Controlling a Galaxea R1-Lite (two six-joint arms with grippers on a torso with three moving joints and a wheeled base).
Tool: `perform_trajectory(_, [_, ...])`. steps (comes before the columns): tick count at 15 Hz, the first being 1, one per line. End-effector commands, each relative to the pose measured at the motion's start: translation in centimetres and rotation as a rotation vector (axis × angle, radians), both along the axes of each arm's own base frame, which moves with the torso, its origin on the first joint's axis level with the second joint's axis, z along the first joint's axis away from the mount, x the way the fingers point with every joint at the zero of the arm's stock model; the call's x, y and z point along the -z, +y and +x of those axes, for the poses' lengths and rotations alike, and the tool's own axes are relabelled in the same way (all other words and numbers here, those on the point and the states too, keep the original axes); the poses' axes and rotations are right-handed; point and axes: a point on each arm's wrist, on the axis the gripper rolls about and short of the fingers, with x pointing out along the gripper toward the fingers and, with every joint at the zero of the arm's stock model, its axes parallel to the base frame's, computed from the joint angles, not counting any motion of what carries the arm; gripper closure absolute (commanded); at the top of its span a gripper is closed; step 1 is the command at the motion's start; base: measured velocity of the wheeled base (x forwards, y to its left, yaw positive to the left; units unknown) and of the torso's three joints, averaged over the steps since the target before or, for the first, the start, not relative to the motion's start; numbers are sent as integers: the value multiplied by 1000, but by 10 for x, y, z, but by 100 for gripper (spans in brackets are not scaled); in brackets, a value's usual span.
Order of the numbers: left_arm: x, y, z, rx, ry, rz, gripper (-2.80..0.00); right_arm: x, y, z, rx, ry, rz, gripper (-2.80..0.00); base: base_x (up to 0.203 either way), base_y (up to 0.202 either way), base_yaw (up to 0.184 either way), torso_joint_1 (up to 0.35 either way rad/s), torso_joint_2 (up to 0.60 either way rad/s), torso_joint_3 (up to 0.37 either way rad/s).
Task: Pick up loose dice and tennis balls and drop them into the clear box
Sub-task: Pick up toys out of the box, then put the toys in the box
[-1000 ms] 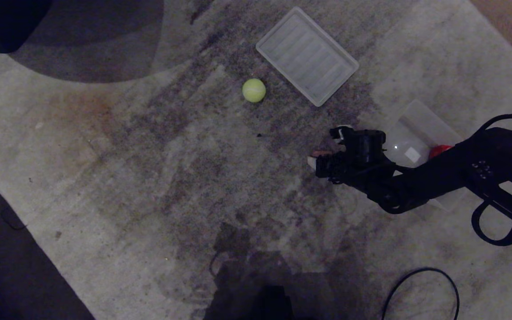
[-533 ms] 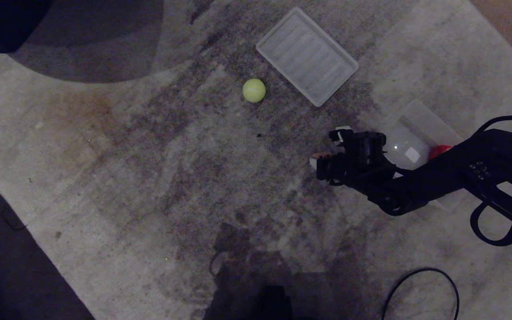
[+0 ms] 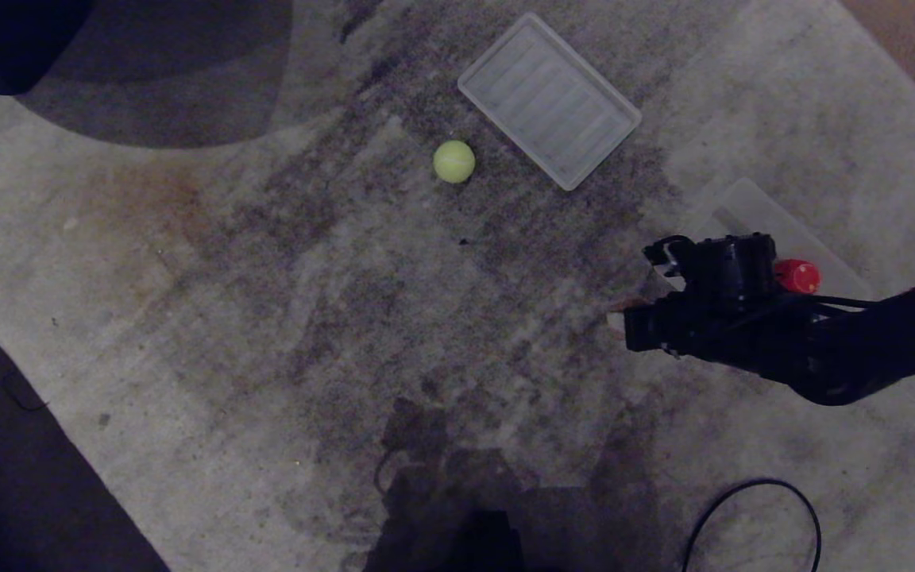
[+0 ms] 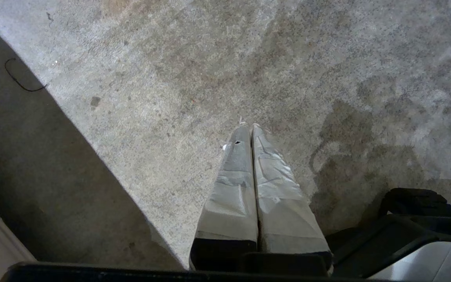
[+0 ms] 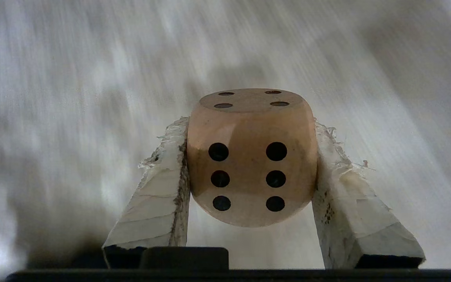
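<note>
Beige die [image 5: 252, 156] sits clamped in your right gripper [image 5: 251, 164], six pips facing you; open carpet [image 3: 267, 278] lies ahead, clear box [image 3: 751, 214] just beside.

A flat ribbed clear lid [image 3: 549, 101] lies at twelve o'clock on the stained carpet [image 3: 227, 302]; a black cable [image 3: 751, 516] loops at five o'clock.

Lighting: dim, bluish overhead. Dark shadows left of tennis ball [image 3: 454, 161]. Carpet [image 5: 73, 98] behind beige die [image 5: 252, 156] motion-streaked; die itself sharp.
</note>
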Motion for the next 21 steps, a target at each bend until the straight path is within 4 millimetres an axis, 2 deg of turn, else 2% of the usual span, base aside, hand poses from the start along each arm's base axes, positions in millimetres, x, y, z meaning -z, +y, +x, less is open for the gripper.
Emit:
perform_trajectory(1, [0, 0, 0, 0, 3, -1, 0, -46, -34, -70, 41, -11, 3, 0, 0, 0, 0, 0, 0, 0])
perform_trajectory(4, [0, 0, 0, 0, 3, -1, 0, -51, -72, -153, 112, 39, -5, 0, 0, 0, 0, 0, 0, 0])
perform_trajectory(6, [0, 0, 0, 0, 3, -1, 0, -46, -89, -206, 156, 22, 5, 0, 0, 0, 0, 0, 0, 0])
perform_trajectory(9, [0, 0, 0, 0, 3, -1, 0, -23, -102, -276, 205, -4, 22, 0, 0, 0, 0, 0, 0, 0])
perform_trajectory(11, [0, 0, 0, 0, 3, -1, 0, 1, -105, -310, 233, 9, 26, 0, 0, 0, 0, 0, 0, 0])
perform_trajectory(17, [0, 0, 0, 0, 3, -1, 0, 41, -105, -358, 269, -17, 37, 0, 0, 0, 0, 0, 0, 0])
perform_trajectory(21, [0, 0, 0, 0, 3, -1, 0, 41, -105, -362, 278, -53, 90, 0, 0, 0, 0, 0, 0, 0])
